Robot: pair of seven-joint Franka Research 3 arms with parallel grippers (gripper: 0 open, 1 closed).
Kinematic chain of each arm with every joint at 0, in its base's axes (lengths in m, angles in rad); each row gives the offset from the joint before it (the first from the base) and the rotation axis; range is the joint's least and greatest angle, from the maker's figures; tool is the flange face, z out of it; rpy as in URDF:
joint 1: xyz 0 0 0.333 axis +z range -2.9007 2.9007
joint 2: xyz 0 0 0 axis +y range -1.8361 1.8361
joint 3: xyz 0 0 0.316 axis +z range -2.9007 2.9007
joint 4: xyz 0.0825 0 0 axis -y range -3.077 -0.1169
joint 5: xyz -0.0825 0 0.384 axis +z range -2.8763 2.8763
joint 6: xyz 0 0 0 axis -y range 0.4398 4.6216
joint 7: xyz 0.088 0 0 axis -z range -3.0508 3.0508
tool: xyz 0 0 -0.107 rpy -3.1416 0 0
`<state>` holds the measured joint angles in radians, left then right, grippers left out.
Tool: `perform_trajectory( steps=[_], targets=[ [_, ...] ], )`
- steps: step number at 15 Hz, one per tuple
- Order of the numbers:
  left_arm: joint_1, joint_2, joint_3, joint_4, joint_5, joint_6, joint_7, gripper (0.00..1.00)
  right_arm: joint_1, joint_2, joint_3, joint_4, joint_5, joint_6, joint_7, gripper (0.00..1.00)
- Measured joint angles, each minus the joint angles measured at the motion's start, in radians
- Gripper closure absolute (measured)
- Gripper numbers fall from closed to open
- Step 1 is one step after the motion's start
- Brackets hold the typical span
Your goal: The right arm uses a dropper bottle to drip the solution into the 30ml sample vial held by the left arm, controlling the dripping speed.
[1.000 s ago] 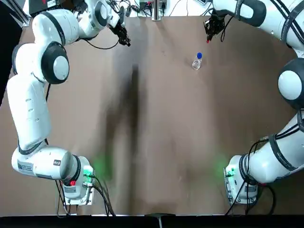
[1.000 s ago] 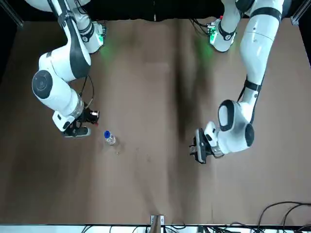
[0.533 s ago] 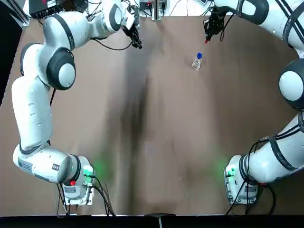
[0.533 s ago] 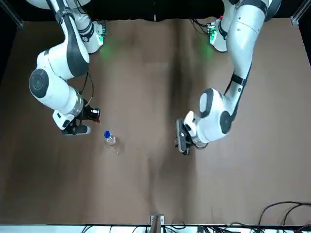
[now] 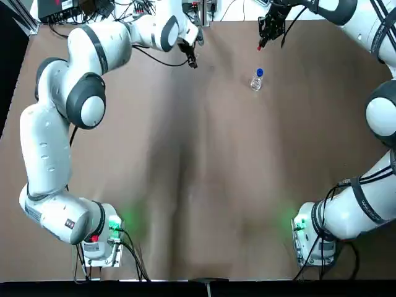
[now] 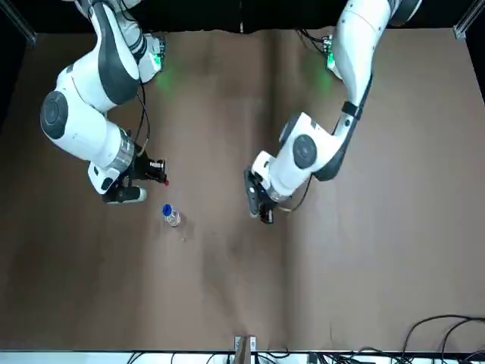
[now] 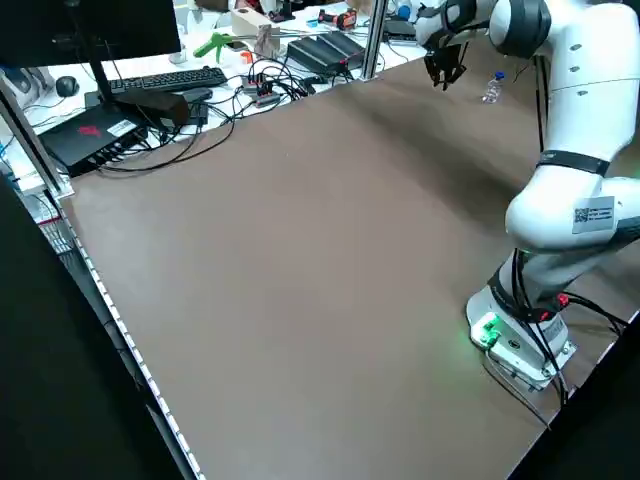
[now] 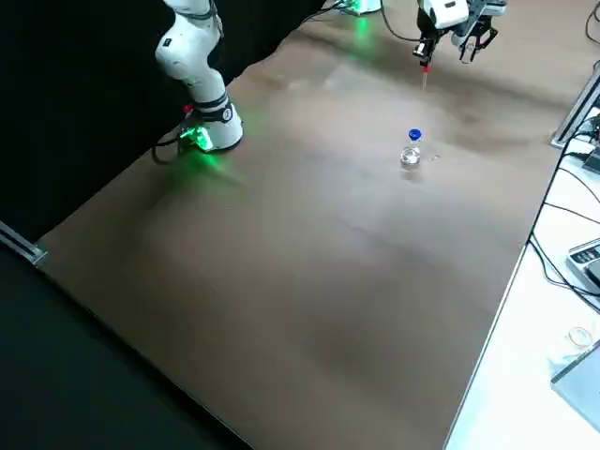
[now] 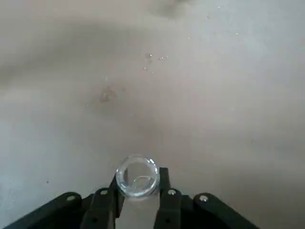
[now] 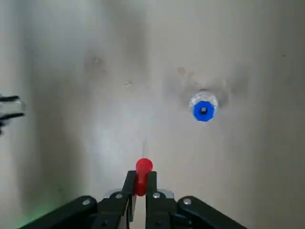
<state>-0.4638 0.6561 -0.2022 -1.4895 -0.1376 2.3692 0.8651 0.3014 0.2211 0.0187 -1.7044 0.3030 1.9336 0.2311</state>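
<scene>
The dropper bottle (image 5: 257, 80) stands on the brown table at the back right, clear with a blue collar (image 10: 203, 109) and no dropper in it. Just behind it and higher up, my right gripper (image 10: 138, 183) is shut on the red dropper bulb (image 10: 142, 170), whose thin glass tip points away from the wrist. My left gripper (image 9: 138, 185) is shut on the 30ml sample vial (image 9: 137, 174), a clear glass vial with its open mouth showing. In the top view the left gripper (image 5: 191, 59) hangs at the back centre, left of the right gripper (image 5: 263, 38).
Small wet spots (image 9: 152, 58) mark the table (image 5: 204, 185) near the bottle. Cables, a keyboard (image 7: 165, 80) and electronics lie beyond the table's far edge. A metal post (image 5: 203, 12) stands at the back centre.
My left arm has swung right along the back of the table with the vial, closing toward the right gripper. The right gripper has shifted slightly left. The bottle has stayed put.
</scene>
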Motion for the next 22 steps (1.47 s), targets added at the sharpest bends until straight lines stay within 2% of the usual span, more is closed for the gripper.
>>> perform_trajectory(
  steps=[3, 6, 8, 11, 12, 22],
  targets=[
    [-0.046, 0.000, 0.001, 0.009, 0.097, 0.010, -0.144, 0.68, 0.010, 0.000, 0.001, 0.012, 0.036, 0.000, 0.013, 0.88],
    [-0.086, 0.000, 0.013, 0.018, 0.136, 0.010, -0.228, 0.68, 0.016, 0.000, 0.002, 0.019, 0.069, -0.001, 0.016, 0.88],
    [-0.135, 0.000, 0.053, 0.024, 0.146, 0.011, -0.279, 0.68, 0.031, -0.001, 0.003, 0.026, 0.089, -0.001, 0.032, 0.88],
    [-0.258, 0.000, 0.160, 0.041, 0.146, 0.014, -0.362, 0.68, 0.071, -0.001, 0.004, 0.045, 0.139, -0.001, 0.057, 0.88],
    [-0.278, 0.000, 0.173, 0.043, 0.146, 0.014, -0.379, 0.68, 0.077, -0.001, 0.004, 0.046, 0.146, -0.001, 0.058, 0.88],
    [-0.300, 0.001, 0.188, 0.044, 0.146, 0.014, -0.401, 0.68, 0.095, -0.001, 0.004, 0.051, 0.206, 0.000, 0.058, 0.88]
  ],
)
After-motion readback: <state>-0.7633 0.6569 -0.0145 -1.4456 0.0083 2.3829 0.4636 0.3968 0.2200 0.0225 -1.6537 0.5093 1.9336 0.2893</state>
